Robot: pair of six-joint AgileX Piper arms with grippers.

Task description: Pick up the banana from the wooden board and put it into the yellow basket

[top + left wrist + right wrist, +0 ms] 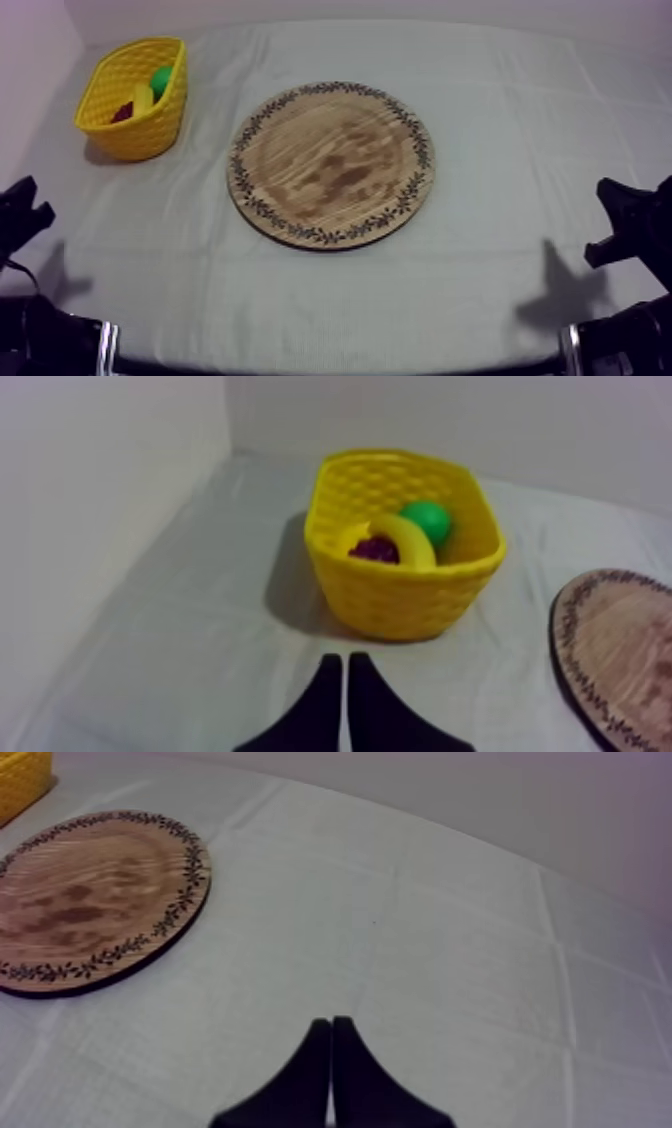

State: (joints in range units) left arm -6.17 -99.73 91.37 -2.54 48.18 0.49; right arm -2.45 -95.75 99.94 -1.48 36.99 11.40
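Closed to a narrow wedge and holding nothing, my left gripper (344, 661) and right gripper (331, 1022) are raised above the table; the banana (405, 536) lies inside the yellow basket (400, 601) and the wooden board (330, 165) is bare; the task looks done, so no further pick seems needed.

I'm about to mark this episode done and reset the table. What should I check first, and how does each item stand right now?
1. Banana inside the yellow basket: ok, it lies there next to a green fruit.
2. Wooden board free of fruit: ok.
3. Basket upright on the cloth: ok.
4. Left gripper shut on nothing: ok, it sits short of the basket.
5. Right gripper shut on nothing: ok, over bare cloth beside the board.
6. Kind of the dark fruit beside the banana: cannot tell.
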